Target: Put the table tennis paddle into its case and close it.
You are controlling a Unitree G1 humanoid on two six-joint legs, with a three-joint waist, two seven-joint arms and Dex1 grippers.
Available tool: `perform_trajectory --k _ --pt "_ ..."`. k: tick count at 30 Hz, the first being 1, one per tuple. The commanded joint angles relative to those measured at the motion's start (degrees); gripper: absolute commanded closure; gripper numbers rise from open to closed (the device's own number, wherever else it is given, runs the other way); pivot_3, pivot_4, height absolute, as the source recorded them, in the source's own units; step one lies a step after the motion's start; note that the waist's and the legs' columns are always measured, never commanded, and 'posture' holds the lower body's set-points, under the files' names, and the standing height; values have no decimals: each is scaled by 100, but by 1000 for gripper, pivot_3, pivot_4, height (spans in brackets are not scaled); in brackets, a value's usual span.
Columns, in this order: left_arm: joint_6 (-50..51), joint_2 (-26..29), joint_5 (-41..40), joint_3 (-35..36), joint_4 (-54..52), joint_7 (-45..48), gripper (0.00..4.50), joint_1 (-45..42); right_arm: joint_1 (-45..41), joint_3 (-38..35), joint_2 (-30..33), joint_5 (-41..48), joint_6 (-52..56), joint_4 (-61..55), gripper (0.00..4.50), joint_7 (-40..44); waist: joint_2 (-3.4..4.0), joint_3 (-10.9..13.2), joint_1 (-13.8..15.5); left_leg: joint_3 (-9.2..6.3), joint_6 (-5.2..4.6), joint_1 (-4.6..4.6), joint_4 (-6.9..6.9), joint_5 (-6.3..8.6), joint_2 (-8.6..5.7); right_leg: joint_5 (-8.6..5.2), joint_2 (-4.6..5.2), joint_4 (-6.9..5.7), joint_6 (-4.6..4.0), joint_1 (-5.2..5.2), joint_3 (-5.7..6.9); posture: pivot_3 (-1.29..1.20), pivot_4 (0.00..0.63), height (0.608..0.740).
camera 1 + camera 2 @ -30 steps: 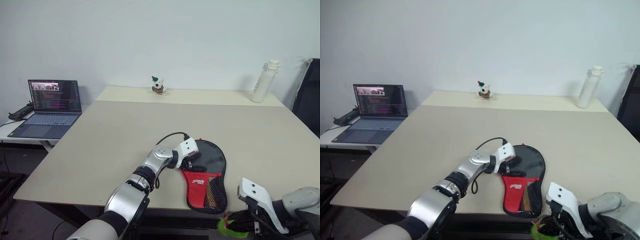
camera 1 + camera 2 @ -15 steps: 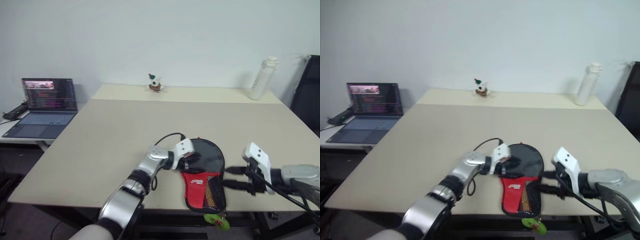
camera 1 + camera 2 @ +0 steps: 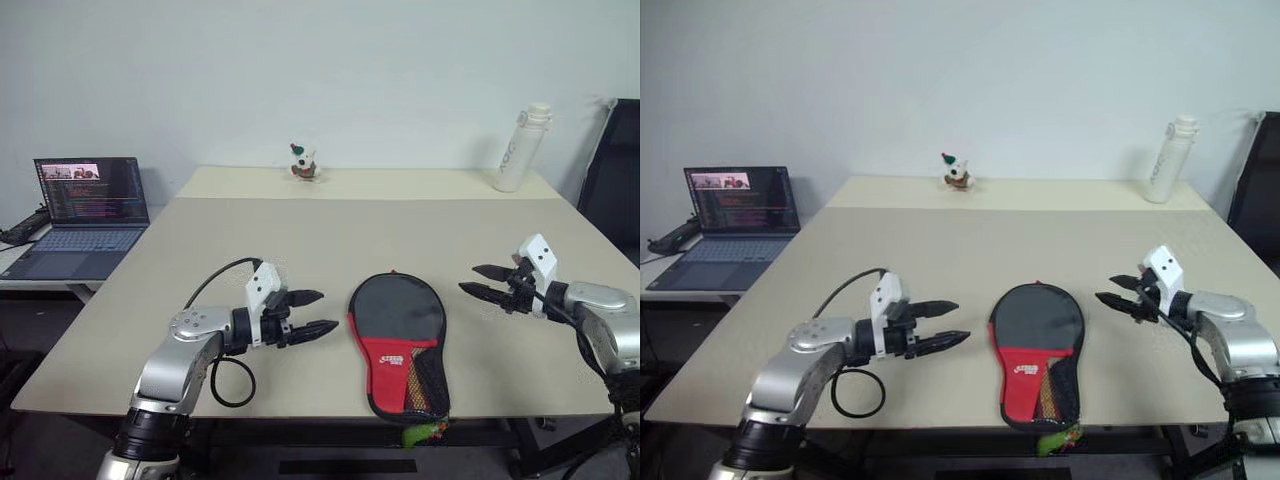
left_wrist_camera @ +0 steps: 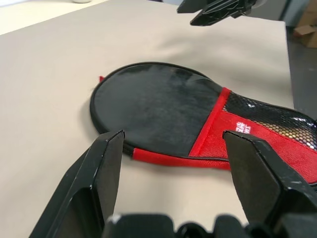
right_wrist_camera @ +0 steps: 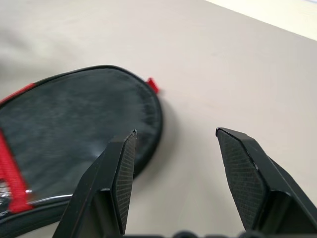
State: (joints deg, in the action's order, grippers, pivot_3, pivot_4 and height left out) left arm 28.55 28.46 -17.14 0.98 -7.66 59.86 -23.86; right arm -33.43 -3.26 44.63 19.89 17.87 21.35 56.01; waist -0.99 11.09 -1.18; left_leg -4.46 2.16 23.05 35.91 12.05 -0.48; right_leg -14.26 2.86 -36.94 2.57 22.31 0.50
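Case: lies flat at the near edge of the table, between the two grippers; round black end points away from the robot, red mesh end toward it, a small green tag hanging over the table's edge. It looks closed along the round end.
Table tennis paddle: I cannot make it out; whether it sits inside the case I cannot tell.
Left gripper: hangs just above the table, released, its two black fingers spread apart and pointing at the case's left side, near it but not touching. Nothing is between the fingers.
Right gripper: held above the table on the case's other side, fingers parted and empty, pointing toward the case's round end, clear of it.
Cable: a black loop hangs from the left arm behind its gripper.
Laptop: open on a side desk, well off beyond the left gripper.
Figurine: small, at the far edge of the table, straight ahead.
Bottle: white, upright at the far corner, well beyond the right gripper.
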Motion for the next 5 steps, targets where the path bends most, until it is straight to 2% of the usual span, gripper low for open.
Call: perform_trajectory --k 1,5 --pt "-124 177 -47 -22 -54 -59 1037 -204 -183 -163 87 -92 -282 130 1673 156 0 0 -16 0 0 -1 -1 0 1 0 -1 0 0 0 0 0 150 740" --pt "-159 274 -41 17 98 -226 1037 -298 -161 -5 145 -286 -292 139 1673 284 1 0 -25 0 0 -3 -10 0 1 -2 -8 -1 -5 2 1 0 150 740"
